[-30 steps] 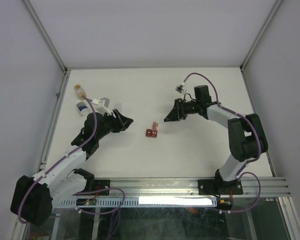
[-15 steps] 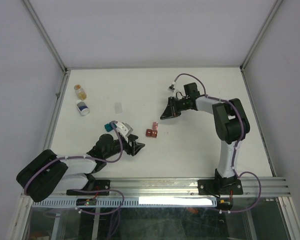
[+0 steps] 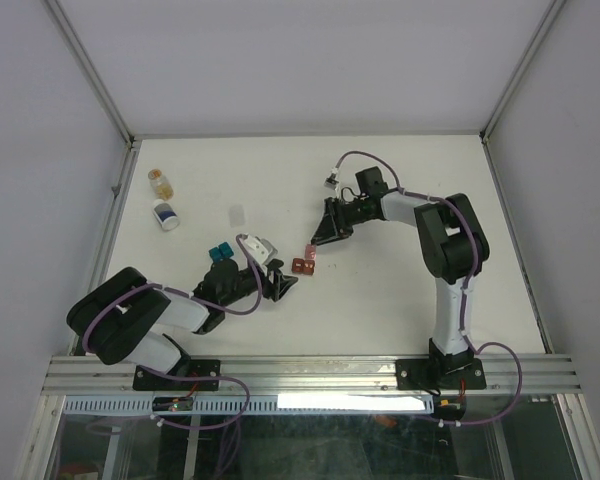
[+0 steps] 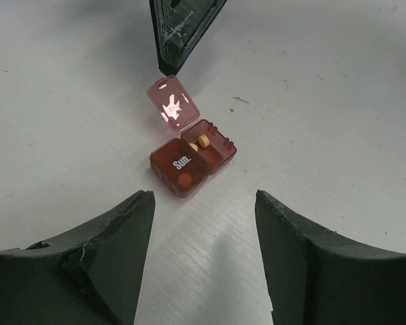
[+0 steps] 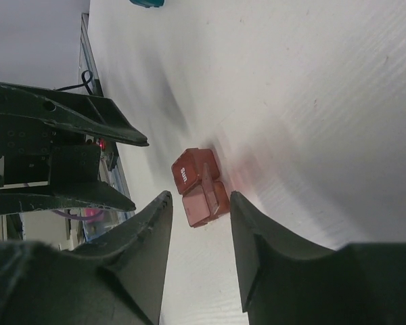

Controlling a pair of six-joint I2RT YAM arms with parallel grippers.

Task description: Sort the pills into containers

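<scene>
Two boxes lie on your table point(image 3: 400, 180): the teal container point(image 3: 220, 254) sits leftmost, behind your left gripper point(image 3: 286, 280), which is spread and empty just short of the dark red container point(image 4: 193, 159), one lid flipped up. Your right gripper point(image 3: 318, 240), likewise spread, faces it from beyond.

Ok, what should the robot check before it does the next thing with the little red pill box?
1. Left gripper open: ok.
2. Right gripper open: ok.
3. Red box lying between both grippers: ok.
4. One lid flipped open, pale pills inside: ok.
5. SUN side open: not ok, shut.
6. Teal box lids open: cannot tell.
</scene>
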